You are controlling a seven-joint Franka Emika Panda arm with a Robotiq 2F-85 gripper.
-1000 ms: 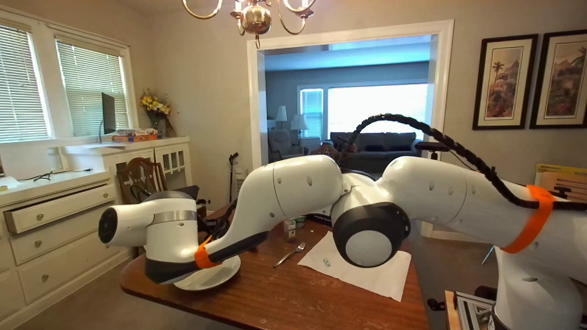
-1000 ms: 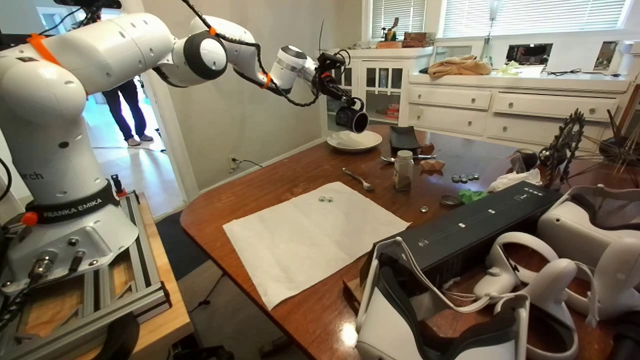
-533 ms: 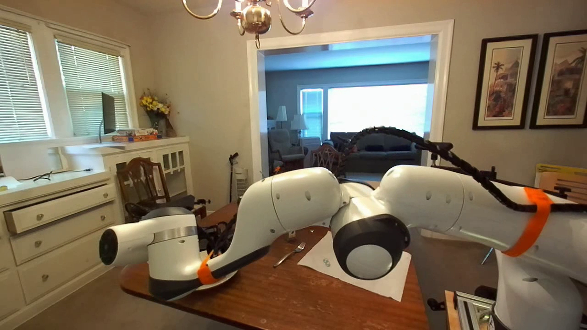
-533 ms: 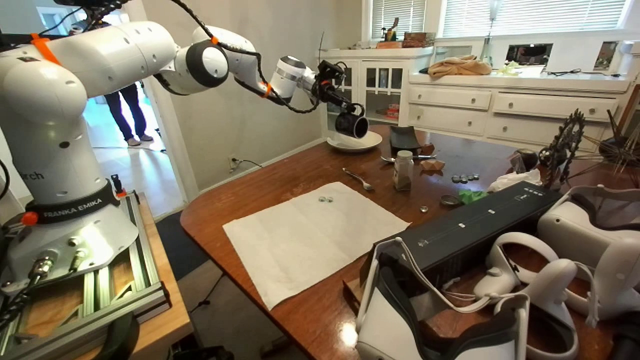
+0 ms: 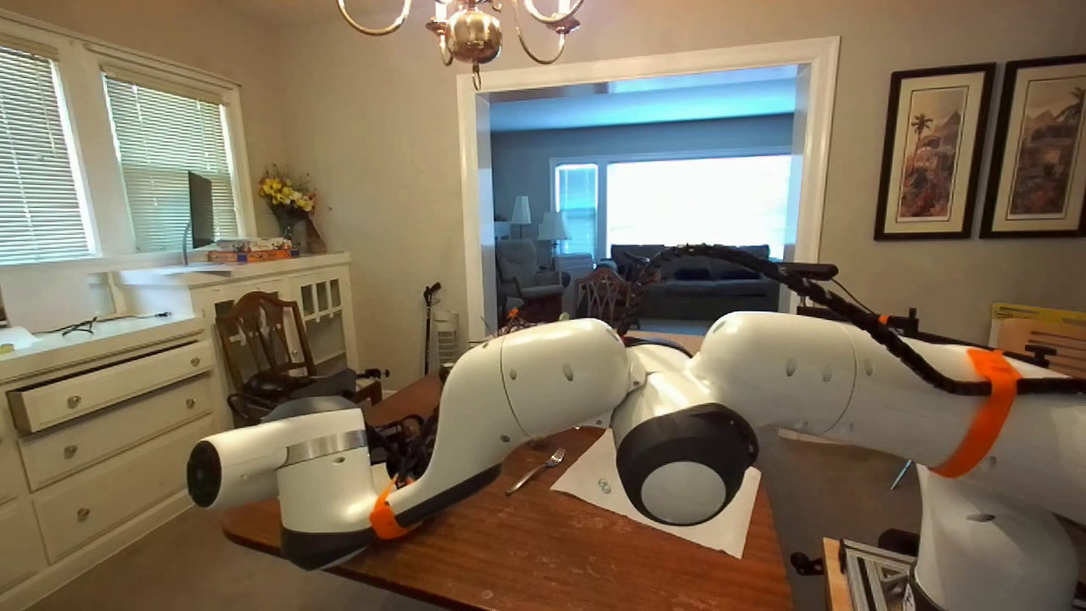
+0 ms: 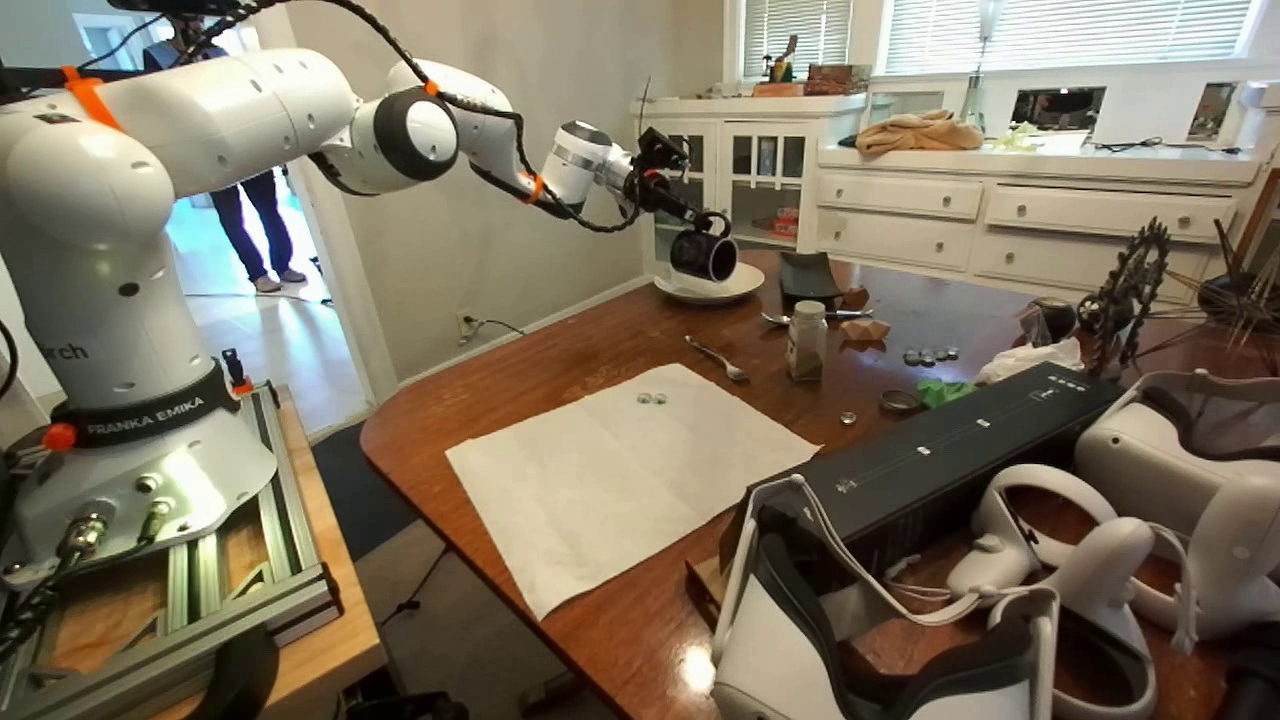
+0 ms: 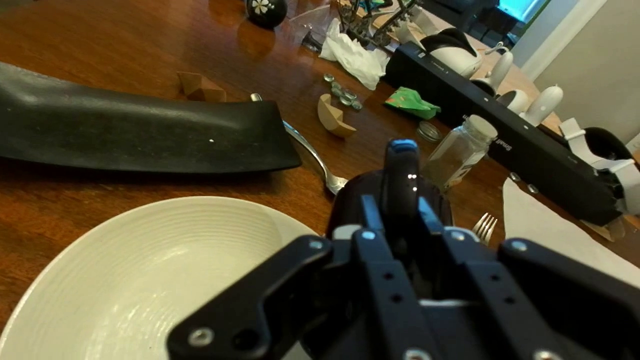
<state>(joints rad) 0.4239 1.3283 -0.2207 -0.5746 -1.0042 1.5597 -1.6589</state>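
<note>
Plate [image 7: 165, 270], cut off along your wrist view's bottom, lies near your gripper [image 7: 400, 215], which pinches a tilted dark mug [image 6: 697, 255] by its handle [image 7: 400, 175] close to that plate, hiding most of the fork [image 7: 484, 227] there.

Glossy mug [image 6: 697, 254], shiny wooden table [image 6: 560, 370].

Worktop [image 6: 540, 372]: white sheet [image 6: 610, 490] lies flat, two clear beads [image 6: 644, 398] on it. Fork [image 5: 534, 474] lies just beside the sheet; glass jar [image 6: 807, 345] stands upright near the fork. Long dark box [image 6: 920, 450], with two white headsets [image 6: 770, 640] close by. On the wall [image 5: 857, 255], in an exterior view, two framed prints [image 5: 935, 157] (palm trees [image 5: 922, 126] in both).
</note>
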